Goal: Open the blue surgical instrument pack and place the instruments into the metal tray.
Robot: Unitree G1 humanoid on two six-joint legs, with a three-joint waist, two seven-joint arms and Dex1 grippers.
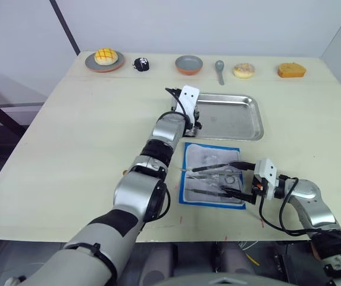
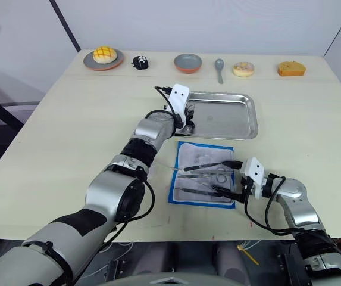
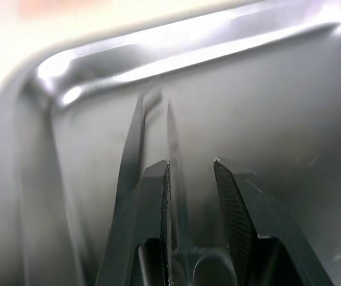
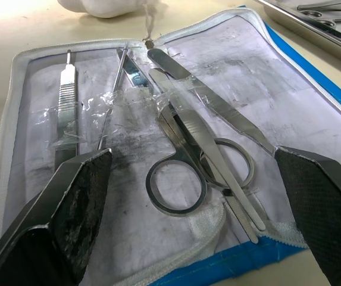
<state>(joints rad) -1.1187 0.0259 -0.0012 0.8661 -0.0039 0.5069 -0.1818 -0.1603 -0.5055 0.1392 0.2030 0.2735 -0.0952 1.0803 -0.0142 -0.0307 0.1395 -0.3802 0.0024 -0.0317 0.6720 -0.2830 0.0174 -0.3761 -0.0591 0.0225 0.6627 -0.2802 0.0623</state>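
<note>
The blue surgical instrument pack (image 1: 197, 156) lies opened flat near the table's front, white inside with a blue border. Several instruments (image 4: 182, 149) rest in it: ring-handled scissors, tweezers, a flat handle and a thin probe. My right gripper (image 1: 240, 179) is low and wide open at the pack's right edge, its fingers (image 4: 75, 202) straddling the tools without touching them. The metal tray (image 1: 235, 119) sits just beyond the pack. My left gripper (image 3: 191, 164) is low inside the tray's left end, open a little. A slim silver instrument (image 3: 135, 137) lies along its fingers. Ring handles (image 4: 324, 9) rest in the tray.
Along the far edge stand a plate with a yellow bun (image 1: 105, 58), a small black object (image 1: 141, 64), a grey bowl (image 1: 188, 64), a spoon (image 1: 219, 68), a doughnut (image 1: 243, 70) and an orange cake piece (image 1: 291, 70). Bare table (image 1: 87, 131) spreads left of the tray.
</note>
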